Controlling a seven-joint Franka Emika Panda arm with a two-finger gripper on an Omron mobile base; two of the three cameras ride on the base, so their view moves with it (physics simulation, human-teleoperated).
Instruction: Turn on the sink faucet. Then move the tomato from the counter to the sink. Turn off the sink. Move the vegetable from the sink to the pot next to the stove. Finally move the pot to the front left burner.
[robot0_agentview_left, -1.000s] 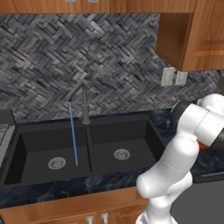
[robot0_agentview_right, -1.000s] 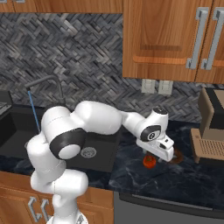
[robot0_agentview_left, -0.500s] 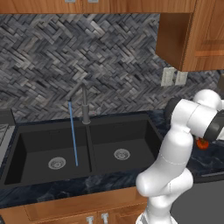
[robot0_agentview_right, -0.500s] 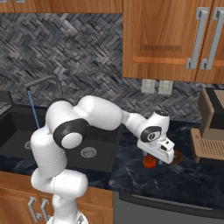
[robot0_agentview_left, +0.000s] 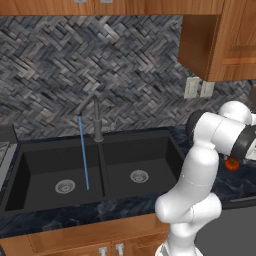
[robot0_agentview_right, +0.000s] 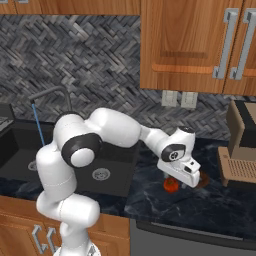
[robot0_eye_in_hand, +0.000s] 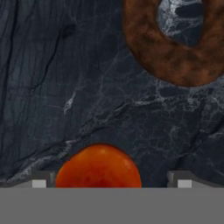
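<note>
We find the fingers (robot0_eye_in_hand: 109, 181) fully spread, holding nothing, straddling the tomato (robot0_eye_in_hand: 99, 166) on the table (robot0_eye_in_hand: 87, 87), apparently positioned for a grasp; water (robot0_agentview_left: 83, 152) runs.

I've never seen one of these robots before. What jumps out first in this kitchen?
The big white arm stretches across the dark marble counter, its open gripper poised over a red tomato. A thin blue stream of water runs from the faucet into the left basin of the black sink. A brown ring lies on the counter beside the tomato.
</note>
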